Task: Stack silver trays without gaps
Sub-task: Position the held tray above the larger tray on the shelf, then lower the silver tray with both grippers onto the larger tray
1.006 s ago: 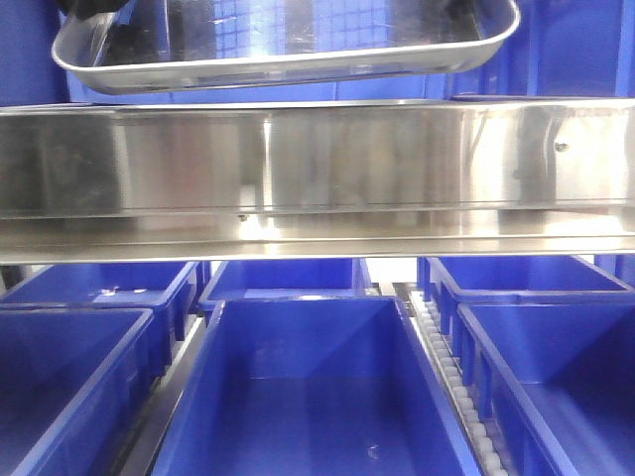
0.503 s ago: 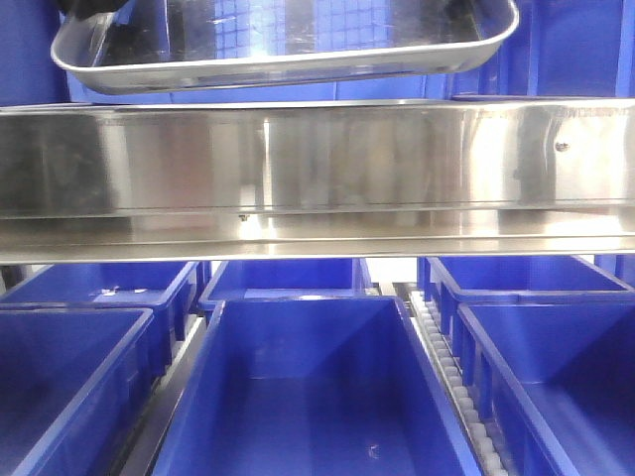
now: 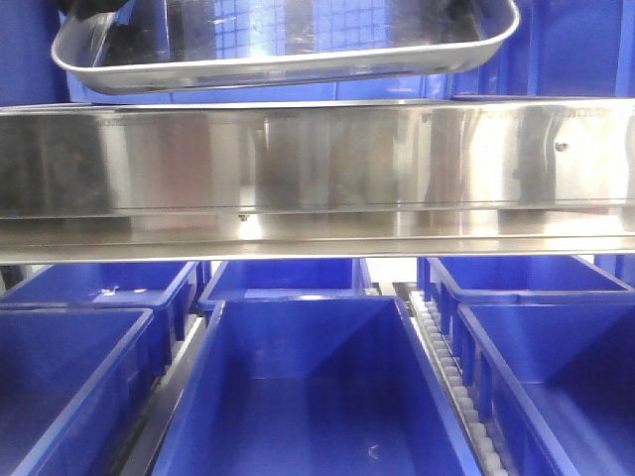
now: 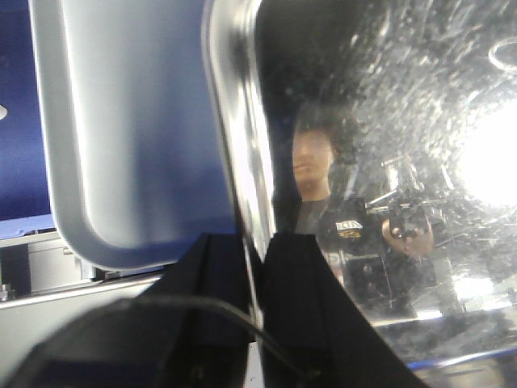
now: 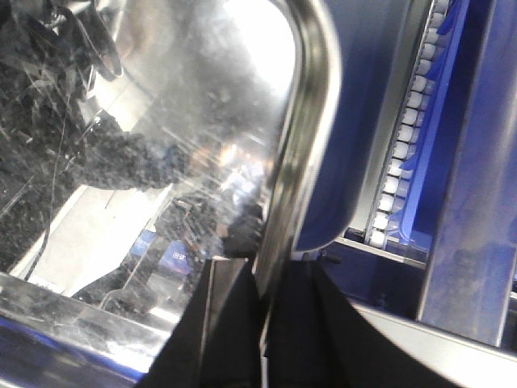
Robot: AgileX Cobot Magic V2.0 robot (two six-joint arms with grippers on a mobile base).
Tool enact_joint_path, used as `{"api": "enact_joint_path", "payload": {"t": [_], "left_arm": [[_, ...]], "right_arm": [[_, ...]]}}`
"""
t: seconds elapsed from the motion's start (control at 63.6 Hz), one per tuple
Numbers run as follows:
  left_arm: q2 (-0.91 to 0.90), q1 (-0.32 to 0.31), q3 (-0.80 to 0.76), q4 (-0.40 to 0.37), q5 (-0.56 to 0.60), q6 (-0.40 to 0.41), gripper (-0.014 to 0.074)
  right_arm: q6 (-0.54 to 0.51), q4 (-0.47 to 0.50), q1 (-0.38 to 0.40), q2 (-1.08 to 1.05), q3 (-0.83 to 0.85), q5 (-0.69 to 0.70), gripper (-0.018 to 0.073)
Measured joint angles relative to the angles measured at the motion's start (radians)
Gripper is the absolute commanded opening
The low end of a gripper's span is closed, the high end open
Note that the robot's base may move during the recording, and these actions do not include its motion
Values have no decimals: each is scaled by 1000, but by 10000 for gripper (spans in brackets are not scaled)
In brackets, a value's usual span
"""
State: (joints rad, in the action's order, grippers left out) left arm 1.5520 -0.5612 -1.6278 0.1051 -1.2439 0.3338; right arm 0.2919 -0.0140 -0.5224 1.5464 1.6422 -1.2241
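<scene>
Silver tray [image 3: 298,45] hangs at 12 o'clock in our front view, just above the shiny shelf rail [image 3: 317,159]. We pinch its rim with our left gripper [image 4: 242,246] and right gripper [image 5: 271,275]. Blue bins [image 3: 308,387] sit at 6 o'clock.

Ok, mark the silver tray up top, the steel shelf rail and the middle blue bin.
silver tray [image 3: 298,35]: front view, its shiny flat face.
steel shelf rail [image 3: 317,159]: front view, its upright front face.
middle blue bin [image 3: 308,416]: front view, its bare floor.
</scene>
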Motion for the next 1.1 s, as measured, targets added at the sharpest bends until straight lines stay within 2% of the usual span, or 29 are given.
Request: {"api": "enact_joint_path", "payload": {"t": [0.283,0.581,0.802,0.959,1.1], "left_arm": [[0,0,-31,-3,-16,-11,-48],[34,8,-199,58,-19,-25,-48],[133,84,-241,25,-13,-27,-48],[209,150,-241,-17,-15,-53,-47],[268,183,-241,-56,-15,-79,-36]], "right_arm": [[2,0,0,0,5,-8,57],[6,4,25,19,128,-2,57],[2,28,62,152,248,-15,57],[1,48,62,253,262,1,58],[1,50,68,318,262,29,78]]}}
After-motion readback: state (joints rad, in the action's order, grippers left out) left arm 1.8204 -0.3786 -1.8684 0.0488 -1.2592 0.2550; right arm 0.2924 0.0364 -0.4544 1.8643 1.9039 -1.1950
